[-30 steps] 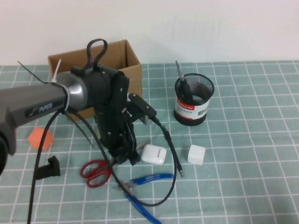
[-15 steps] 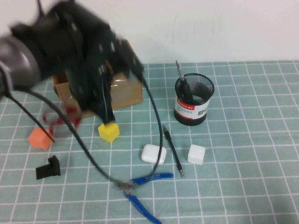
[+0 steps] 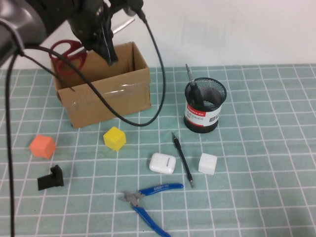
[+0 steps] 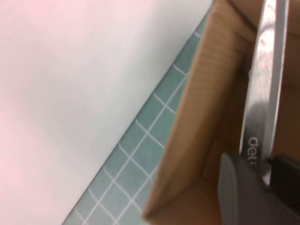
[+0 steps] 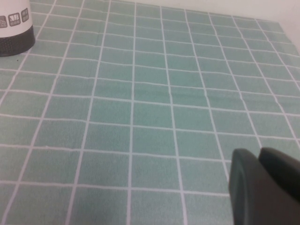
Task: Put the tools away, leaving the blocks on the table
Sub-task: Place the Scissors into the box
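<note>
My left gripper (image 3: 109, 55) is high over the open cardboard box (image 3: 106, 96), shut on the red-handled scissors (image 3: 66, 53). In the left wrist view the steel blade (image 4: 262, 93) runs out from between the gripper's (image 4: 267, 164) fingers over the box (image 4: 197, 122). The black-handled screwdriver (image 3: 192, 85) stands in the black mesh cup (image 3: 205, 111). The thin black pen-like tool (image 3: 182, 159) and blue-handled pliers (image 3: 150, 197) lie on the teal grid table (image 3: 266, 163). The orange (image 3: 42, 146), yellow (image 3: 114, 138) and white (image 3: 207, 163) blocks sit on the cloth. My right gripper (image 5: 262, 161) is shut and empty, well above bare cloth, out of the high view.
A white earbud case (image 3: 162, 163) lies between the pen-like tool and the yellow block. A small black L-shaped bracket (image 3: 51, 177) sits at the front left. The left arm's cable (image 3: 153, 98) hangs down in front of the box. The cup's base (image 5: 14, 28) shows in the right wrist view.
My left gripper has lifted the scissors off the table and carried them back and up to above the box. The yellow block came into view. Other things have not moved.
</note>
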